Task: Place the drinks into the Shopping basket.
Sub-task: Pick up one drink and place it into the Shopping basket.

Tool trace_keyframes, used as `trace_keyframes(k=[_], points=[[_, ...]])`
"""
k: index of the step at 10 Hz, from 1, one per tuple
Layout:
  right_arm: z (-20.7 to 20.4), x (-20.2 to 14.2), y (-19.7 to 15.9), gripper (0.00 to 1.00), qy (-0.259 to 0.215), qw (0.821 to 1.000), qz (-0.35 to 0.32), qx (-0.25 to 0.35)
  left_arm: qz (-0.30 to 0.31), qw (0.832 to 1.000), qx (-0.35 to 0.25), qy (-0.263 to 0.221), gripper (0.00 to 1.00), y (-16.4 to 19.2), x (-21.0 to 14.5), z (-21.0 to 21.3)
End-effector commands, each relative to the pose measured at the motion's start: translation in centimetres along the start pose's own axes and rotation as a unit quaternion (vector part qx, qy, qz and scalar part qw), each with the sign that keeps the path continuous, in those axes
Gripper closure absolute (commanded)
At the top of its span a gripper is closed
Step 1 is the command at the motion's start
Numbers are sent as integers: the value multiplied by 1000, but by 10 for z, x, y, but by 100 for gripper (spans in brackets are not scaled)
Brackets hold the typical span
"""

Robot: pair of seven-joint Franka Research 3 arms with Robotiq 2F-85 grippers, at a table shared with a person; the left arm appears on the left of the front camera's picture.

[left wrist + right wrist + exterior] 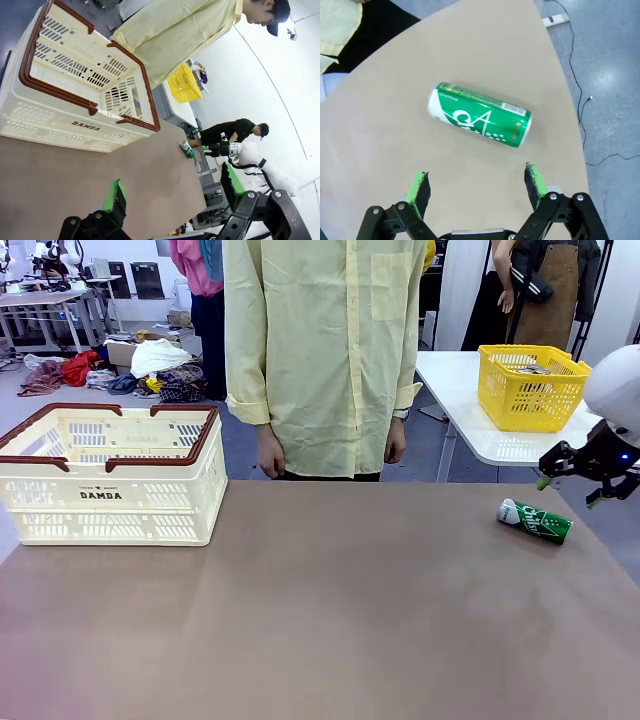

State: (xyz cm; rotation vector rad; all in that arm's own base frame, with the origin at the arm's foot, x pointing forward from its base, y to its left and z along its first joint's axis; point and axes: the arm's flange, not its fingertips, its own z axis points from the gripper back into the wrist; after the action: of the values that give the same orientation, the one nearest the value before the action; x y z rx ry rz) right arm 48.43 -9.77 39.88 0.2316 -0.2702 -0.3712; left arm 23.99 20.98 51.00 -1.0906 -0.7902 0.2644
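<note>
Right wrist view: you see the green can [480, 121] lying on its side on the worktop [385, 150], just ahead of the right end effector [476, 180].
Right end effector: wide open and holding nothing; both pads are apart from the can.
Left end effector [173, 186]: wide open and empty, with the Shopping basket [60, 127] close in front of it.
Can's lie: its length runs almost from one pad toward the other.
Do it well: I think you should turn the wrist so the pads face the can's long round sides. Then go down and squeeze at its middle.
Watch out: one pad bumping first may make it roll.
Basket: far off to the right end effector's left.
</note>
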Motion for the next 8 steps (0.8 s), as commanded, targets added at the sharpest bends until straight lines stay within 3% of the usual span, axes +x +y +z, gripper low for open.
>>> trace_keyframes(k=[1, 3, 5, 6, 7, 8], points=[[-3, -1, 10, 0, -3, 1000, 10, 0, 3, 1000, -9, -3, 0, -2, 2, 1], [-15, 31, 12, 0, 28, 993, 110, -18, 3, 1000, -9, -3, 0, -2, 2, 1], [-9, 51, 15, 0, 75, 967, 239, -38, 3, 1000, -9, -3, 0, -2, 2, 1], [-11, 49, 24, 0, 118, 916, 378, -63, 3, 1000, -9, -3, 0, -2, 2, 1], [-15, 51, 32, 0, 172, 835, 522, -24, 3, 1000, -9, -3, 0, -2, 2, 1], [-15, 56, 32, 0, 181, 800, 572, 0, 3, 1000, -9, -3, 0, -2, 2, 1]])
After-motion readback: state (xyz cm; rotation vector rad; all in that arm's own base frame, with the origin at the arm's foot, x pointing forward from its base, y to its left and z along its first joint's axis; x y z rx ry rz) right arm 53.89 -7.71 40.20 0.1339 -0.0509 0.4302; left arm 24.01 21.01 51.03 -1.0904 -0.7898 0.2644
